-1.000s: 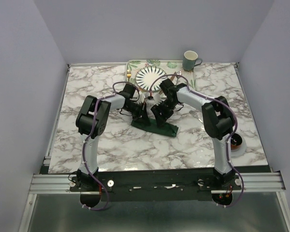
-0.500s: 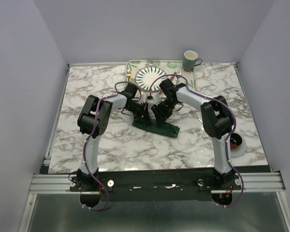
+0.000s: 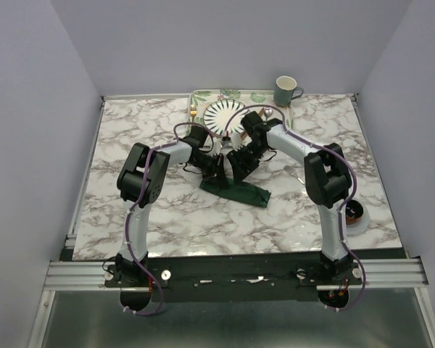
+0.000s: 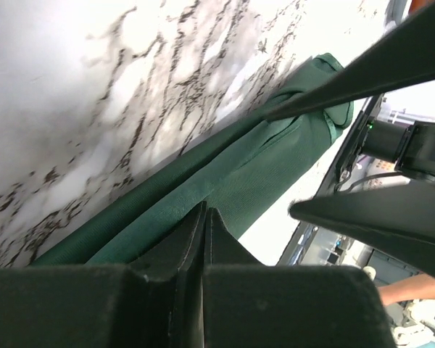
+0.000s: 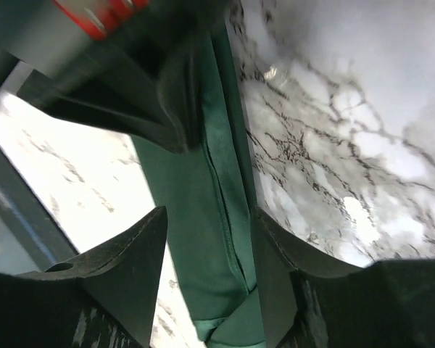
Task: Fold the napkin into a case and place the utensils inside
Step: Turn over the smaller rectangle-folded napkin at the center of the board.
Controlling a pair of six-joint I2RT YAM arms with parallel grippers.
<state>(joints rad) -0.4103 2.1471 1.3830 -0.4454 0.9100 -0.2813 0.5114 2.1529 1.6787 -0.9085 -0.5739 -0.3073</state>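
My left gripper (image 4: 204,217) pinches the folded dark green cloth napkin (image 3: 243,192) lying on the white marble table (image 3: 167,217). My right gripper (image 5: 210,217) straddles it, jaws spread. I'd keep it taut so 1 clean crease forms.

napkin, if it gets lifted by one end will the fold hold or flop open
Likely floppy: the napkin lies in soft layers with a loose corner curling at one end, so a lifted end would probably sag. Its slight sheen suggests the layers may slip apart. Pushed across the smooth table, it would probably bunch.
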